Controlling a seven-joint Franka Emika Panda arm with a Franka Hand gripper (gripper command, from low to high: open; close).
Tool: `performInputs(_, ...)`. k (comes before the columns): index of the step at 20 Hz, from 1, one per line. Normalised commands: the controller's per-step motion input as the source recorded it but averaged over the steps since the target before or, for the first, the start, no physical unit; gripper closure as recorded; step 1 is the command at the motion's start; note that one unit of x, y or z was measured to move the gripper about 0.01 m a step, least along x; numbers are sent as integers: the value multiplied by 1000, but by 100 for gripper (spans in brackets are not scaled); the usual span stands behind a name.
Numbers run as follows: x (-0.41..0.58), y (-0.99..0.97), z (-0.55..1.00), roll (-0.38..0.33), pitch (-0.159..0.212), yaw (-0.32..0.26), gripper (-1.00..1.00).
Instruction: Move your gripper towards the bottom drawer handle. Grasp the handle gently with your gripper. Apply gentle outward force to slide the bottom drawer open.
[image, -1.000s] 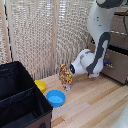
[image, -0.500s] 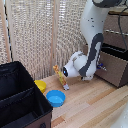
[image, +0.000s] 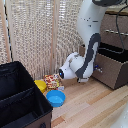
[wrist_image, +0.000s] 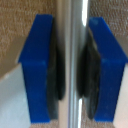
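In the wrist view the silver bar handle (wrist_image: 75, 35) runs between my two blue fingers (wrist_image: 39, 65), and the dark pads press on it from both sides. My gripper (wrist_image: 74, 67) is shut on the handle. In the exterior view my gripper (image: 95, 71) sits at the front of the bottom drawer (image: 111, 74), at the end of the white arm (image: 91, 30). The drawer stands pulled out from the dark brown dresser, its box showing. The handle itself is hidden behind the gripper in that view.
Upper drawers (image: 119, 25) with like silver bars stay shut above. A black bin (image: 20, 97) stands at the exterior view's left. A blue bowl (image: 55, 98), a yellow bowl (image: 40, 85) and a colourful packet (image: 52, 80) lie on the wooden floor before a reed blind.
My arm has moved toward the exterior view's left with the handle held, and the bottom drawer has slid further out of the dresser.
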Motion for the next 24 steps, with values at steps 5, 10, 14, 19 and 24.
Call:
performInputs(5, 205, 761, -204, 46, 0, 55, 100)
performInputs(10, 218, 16, 131, -1, 3, 19, -100)
performInputs(14, 219, 0, 370, 50, 0, 7, -100)
performInputs(19, 245, 0, 522, 69, 0, -34, -100)
performInputs(24, 86, 141, 616, 141, -43, -127, -100)
